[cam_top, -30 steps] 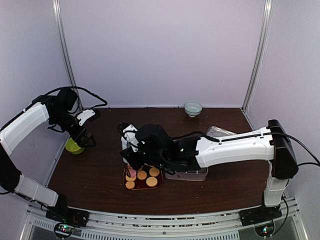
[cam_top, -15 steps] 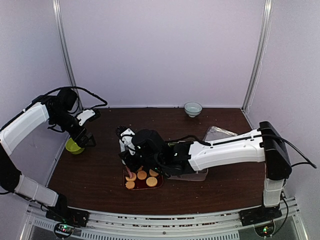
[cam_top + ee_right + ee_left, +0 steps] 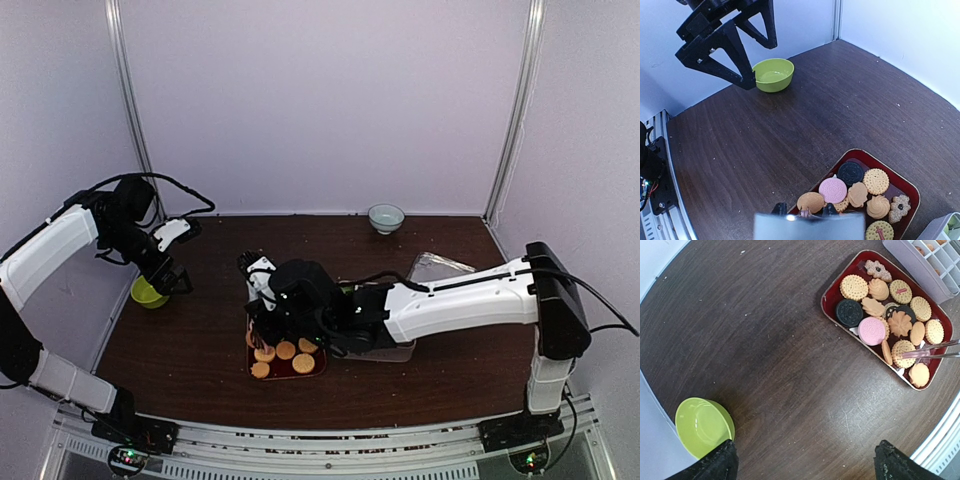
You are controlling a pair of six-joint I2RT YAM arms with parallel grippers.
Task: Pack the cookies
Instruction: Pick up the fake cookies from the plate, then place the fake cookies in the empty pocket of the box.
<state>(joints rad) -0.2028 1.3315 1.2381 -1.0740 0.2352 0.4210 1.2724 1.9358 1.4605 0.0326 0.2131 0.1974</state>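
Cookies (image 3: 900,324) in red tray (image 3: 826,305), tongs (image 3: 935,349) over them, left tool (image 3: 173,278) spread wide (right tool (image 3: 268,305): cannot tell)

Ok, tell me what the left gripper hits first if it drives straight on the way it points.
The left gripper would likely meet bare table first, between the green bowl and the red tray; depth unclear.

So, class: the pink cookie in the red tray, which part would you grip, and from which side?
Probably the rim of the pink cookie, pinched edge to edge from straight above. It lies flat and round, lapped over a golden cookie, so that edge sits raised; neighbours crowd its sides, ruling out a sideways approach.
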